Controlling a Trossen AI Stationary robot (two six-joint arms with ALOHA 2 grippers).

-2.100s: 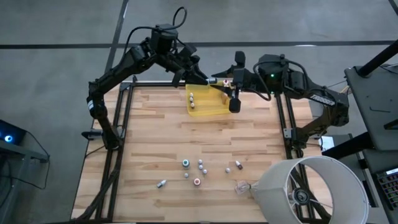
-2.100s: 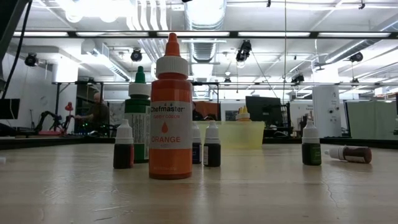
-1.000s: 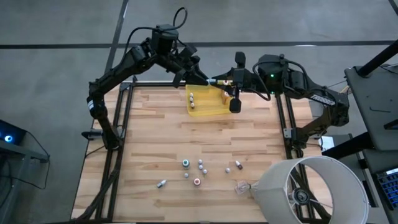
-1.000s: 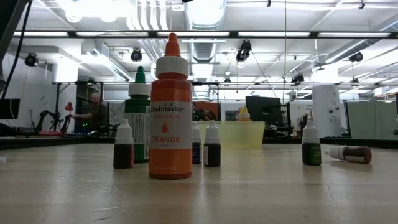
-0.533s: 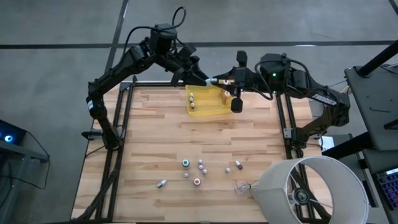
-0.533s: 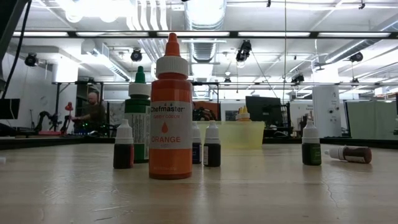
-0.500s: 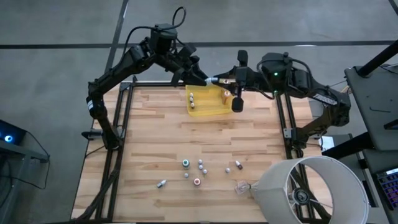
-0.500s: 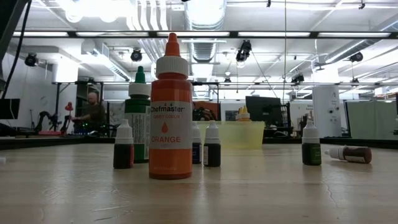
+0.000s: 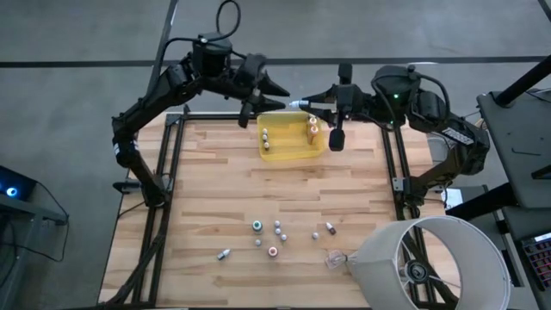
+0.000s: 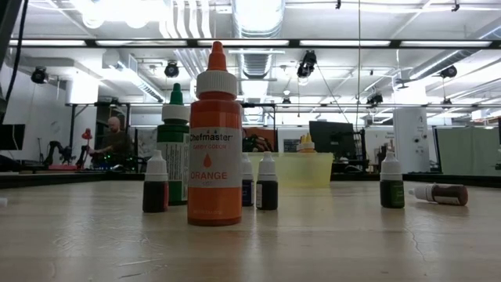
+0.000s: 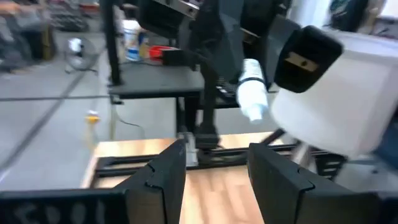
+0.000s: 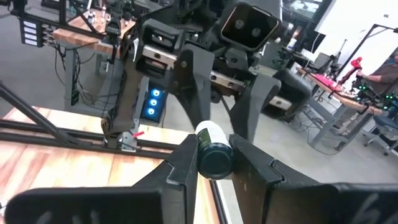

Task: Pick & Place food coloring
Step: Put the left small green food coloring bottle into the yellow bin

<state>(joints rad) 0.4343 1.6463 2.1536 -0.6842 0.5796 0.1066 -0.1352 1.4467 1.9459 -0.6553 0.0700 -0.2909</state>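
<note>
My right gripper (image 9: 303, 104) hovers over the far edge of the translucent yellow tray (image 9: 288, 154) and is shut on a small food coloring bottle (image 12: 214, 152) with a white cap end (image 11: 251, 94). My left gripper (image 9: 263, 91) is open, empty, and faces it from the left beyond the table's far edge. Five bottles (image 9: 266, 136) stand in the tray. Several more (image 9: 277, 231) stand or lie near the table's near edge; the low view shows an orange one (image 10: 214, 141) closest. My right gripper pinches the bottle's dark body (image 12: 216, 160) between its two fingers (image 12: 184, 163). The bottle lies along the fingers, its white cap end (image 9: 295, 104) sticking out past the fingertips toward the left arm. It is about level and lifted clear above the tray's far edge.
A large white lampshade (image 9: 430, 263) lies over the table's near right corner, with a clear crumpled plastic scrap (image 9: 334, 257) beside it. Bare wood (image 9: 215, 185) lies between the tray and the loose bottles. The low view shows a person (image 10: 119, 139) far behind the table.
The left gripper, which met the right one at the bottle, has let go, opened and drawn back to the left and upward. The bottle stays in the right gripper, which has shifted slightly toward the table's right and far edge.
</note>
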